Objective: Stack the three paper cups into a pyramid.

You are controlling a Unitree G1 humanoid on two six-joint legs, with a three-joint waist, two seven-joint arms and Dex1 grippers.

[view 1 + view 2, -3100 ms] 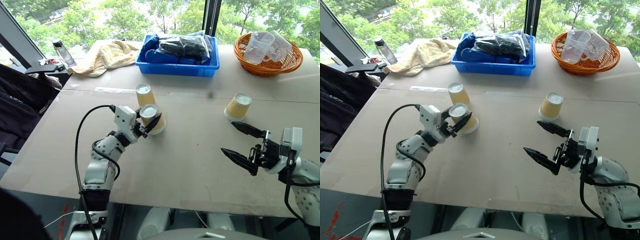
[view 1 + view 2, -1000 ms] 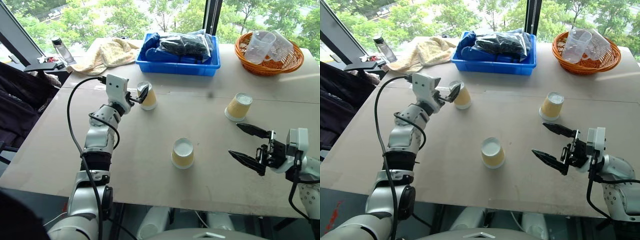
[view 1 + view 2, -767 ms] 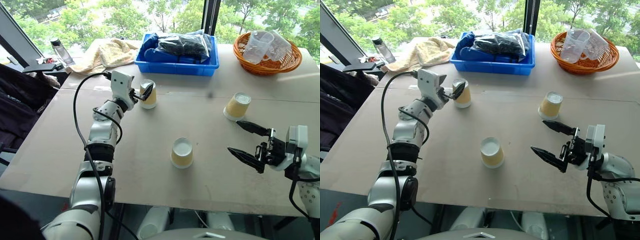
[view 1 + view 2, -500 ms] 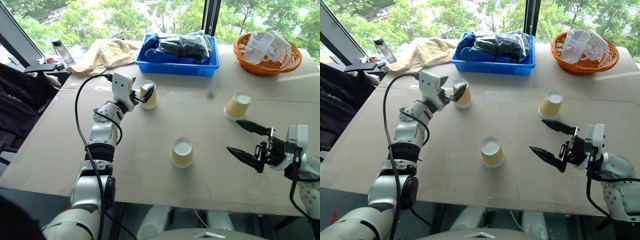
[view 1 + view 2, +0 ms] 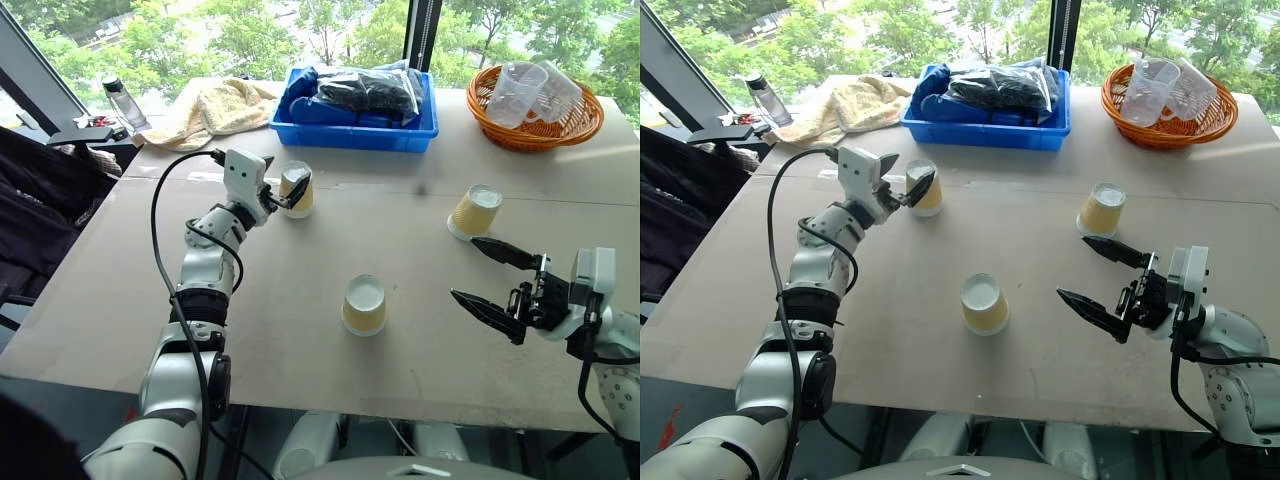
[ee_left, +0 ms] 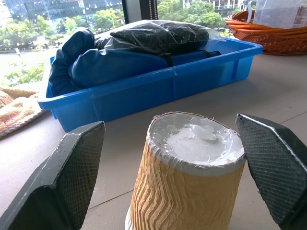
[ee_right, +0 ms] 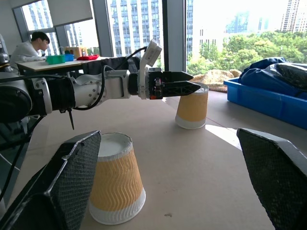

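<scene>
Tall windows with green trees behind them back a broad pale-brown table [image 5: 300, 300], on which three small tapered yellow-tan paper cups stand upside down and well apart: the far cup [image 5: 297, 190] near the blue plastic tray [image 5: 360, 135], the middle cup [image 5: 364, 305] toward the near edge, and the right-hand cup [image 5: 475, 212] below the woven orange basket [image 5: 535, 130]. No pyramid exists yet; no two cups touch. The left gripper [image 5: 284, 193] has its black fingers spread wide on either side of the far cup, not visibly pressing it. The right gripper [image 5: 1102, 279] hangs with its jaws wide apart and empty, just in front of the right-hand cup. The likeliest trouble is a crushed or tipped cup: thin corrugated paper would probably buckle under a hard squeeze, and a finger catching the wall off-centre could topple it or push it toward the tray. Base cups set with a gap too wide would likely let the top cup drop between them. Counted: three paper cups, two grippers, one tray of dark bagged items, one basket holding clear plastic measuring cups [image 5: 520, 92], one beige towel [image 5: 215, 110], one bottle [image 5: 125, 100].
</scene>
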